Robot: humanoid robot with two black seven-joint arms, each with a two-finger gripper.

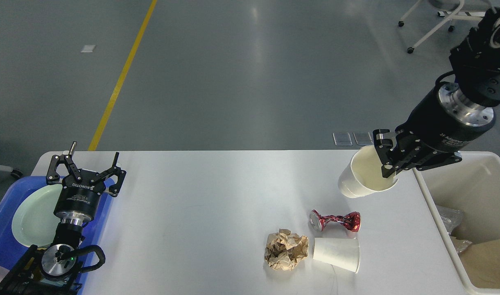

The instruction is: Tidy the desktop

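The white desktop [200,196] fills the lower view. My right gripper [385,157] is shut on the rim of a white paper cup [358,180], held tilted above the desktop's right side, near the bin. My left gripper [95,157] is open and empty above the desktop's left end. On the desktop lie a crushed red can [335,220], a crumpled brown paper ball [286,249] and a second white paper cup [337,254] on its side.
A blue tray [0,229] with a pale green plate [32,217] sits at the left edge. A cream bin [471,192] holding brown paper and plastic stands at the right edge. Wheeled chair legs [430,24] stand on the floor beyond.
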